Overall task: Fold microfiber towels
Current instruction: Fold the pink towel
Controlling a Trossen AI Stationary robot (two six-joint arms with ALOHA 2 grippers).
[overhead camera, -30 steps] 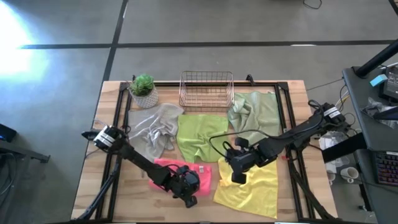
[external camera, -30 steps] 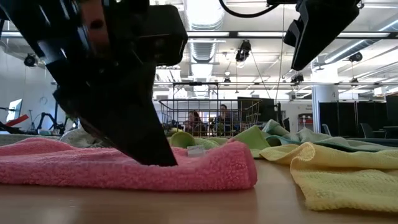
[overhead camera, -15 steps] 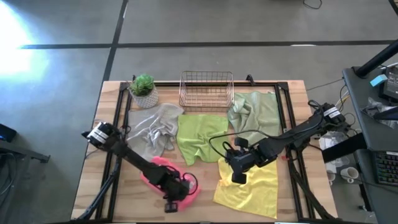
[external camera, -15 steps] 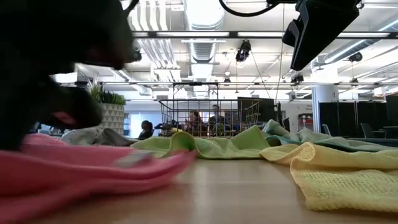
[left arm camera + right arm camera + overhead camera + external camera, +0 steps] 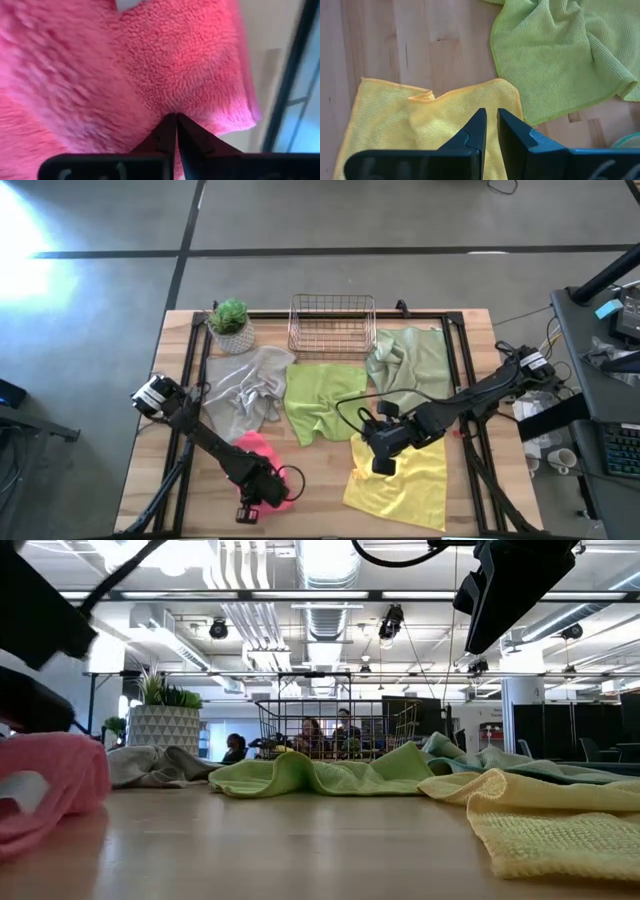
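Hot pink towel (image 5: 262, 452), bunched into a thick, fuzzy heap at the front left of the table (image 5: 140, 480), its pile nappy and a small white tag showing at one edge in the left wrist view. Left gripper (image 5: 175, 118), fingers pressed together and pinching a fold of this towel. Yellow towel (image 5: 400, 480), front right, lying nearly flat with one corner turned over. Right gripper (image 5: 490, 117), hanging above the yellow towel's far edge, its fingers close together with a narrow gap and nothing between them. Lime green towel (image 5: 320, 398), centre, rumpled. Grey towel (image 5: 248, 392) and pale sage green towel (image 5: 410, 365), crumpled on either side, behind which stand the copper wire basket (image 5: 332, 325) and a potted plant (image 5: 231, 325)
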